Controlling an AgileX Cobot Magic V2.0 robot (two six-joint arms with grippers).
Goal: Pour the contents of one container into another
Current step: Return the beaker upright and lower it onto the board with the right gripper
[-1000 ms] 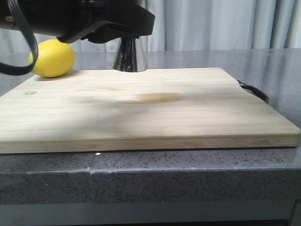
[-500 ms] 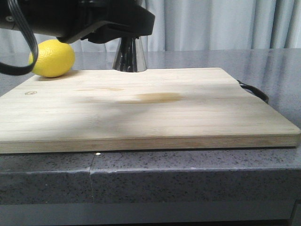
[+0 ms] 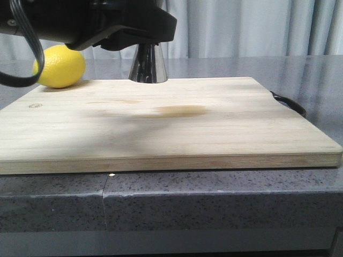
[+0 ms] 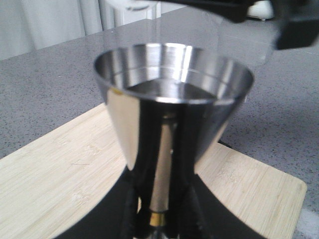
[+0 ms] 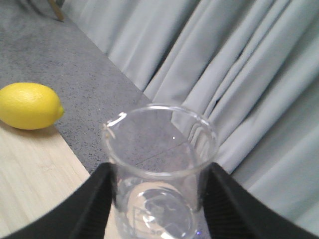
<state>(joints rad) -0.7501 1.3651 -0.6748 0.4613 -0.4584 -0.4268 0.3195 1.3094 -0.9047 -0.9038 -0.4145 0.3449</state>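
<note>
Nearest to the camera lies the wooden cutting board [image 3: 161, 120], bare across its front and middle, with a faint stain near the centre. In the air above the board the left gripper holds the steel jigger [image 3: 147, 65]; only its lower cone shows in the front view, because a dark arm covers the upper part. In the left wrist view the left gripper [image 4: 160, 219] is closed around the narrow waist of the jigger, one finger on each side of the brass band. The jigger is held upright, its wide mouth open to above, and liquid seems to be already inside.

The right gripper [image 5: 157, 199] holds the glass beaker [image 5: 159, 164] between its two fingers, closed on the lower wall. The beaker looks nearly upright and almost empty. I cannot tell from these views how it lies relative to the jigger's mouth.

At the far left corner, a lemon [image 3: 60, 66] rests on the board.
</note>
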